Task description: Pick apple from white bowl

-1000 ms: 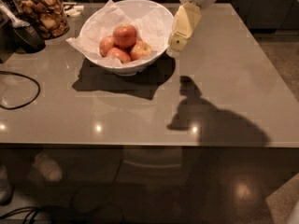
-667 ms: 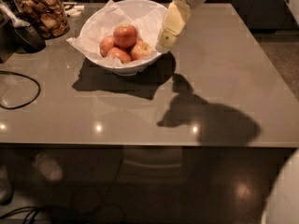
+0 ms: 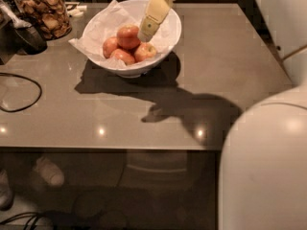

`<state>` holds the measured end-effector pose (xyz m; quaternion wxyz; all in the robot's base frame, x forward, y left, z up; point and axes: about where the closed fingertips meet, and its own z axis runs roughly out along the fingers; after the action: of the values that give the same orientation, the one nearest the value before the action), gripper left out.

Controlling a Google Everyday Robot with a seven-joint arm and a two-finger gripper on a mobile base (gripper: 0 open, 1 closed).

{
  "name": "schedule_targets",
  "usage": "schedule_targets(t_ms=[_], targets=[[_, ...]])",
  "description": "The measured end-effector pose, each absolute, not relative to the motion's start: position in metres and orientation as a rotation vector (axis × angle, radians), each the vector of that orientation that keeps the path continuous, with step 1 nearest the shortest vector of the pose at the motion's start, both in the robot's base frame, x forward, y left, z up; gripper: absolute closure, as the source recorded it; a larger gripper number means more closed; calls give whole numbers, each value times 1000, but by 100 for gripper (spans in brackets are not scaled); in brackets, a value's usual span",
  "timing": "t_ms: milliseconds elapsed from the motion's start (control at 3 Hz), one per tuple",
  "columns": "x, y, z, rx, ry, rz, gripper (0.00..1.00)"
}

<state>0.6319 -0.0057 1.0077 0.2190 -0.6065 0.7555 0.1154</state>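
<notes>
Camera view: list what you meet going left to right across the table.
Snack jar → white bowl holding the apple → claw, hanging over the bowl just right of the apple → robot's white body.

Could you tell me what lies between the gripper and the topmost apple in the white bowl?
Nothing, in the camera view: the gripper hangs above the white bowl right beside the apple; whether they touch is unclear.
</notes>
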Motion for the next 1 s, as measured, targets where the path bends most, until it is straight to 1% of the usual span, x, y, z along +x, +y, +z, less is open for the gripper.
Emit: schedule_targets(t_ms=[1000], targets=[[658,27,1008,-1661,2079,387,0]])
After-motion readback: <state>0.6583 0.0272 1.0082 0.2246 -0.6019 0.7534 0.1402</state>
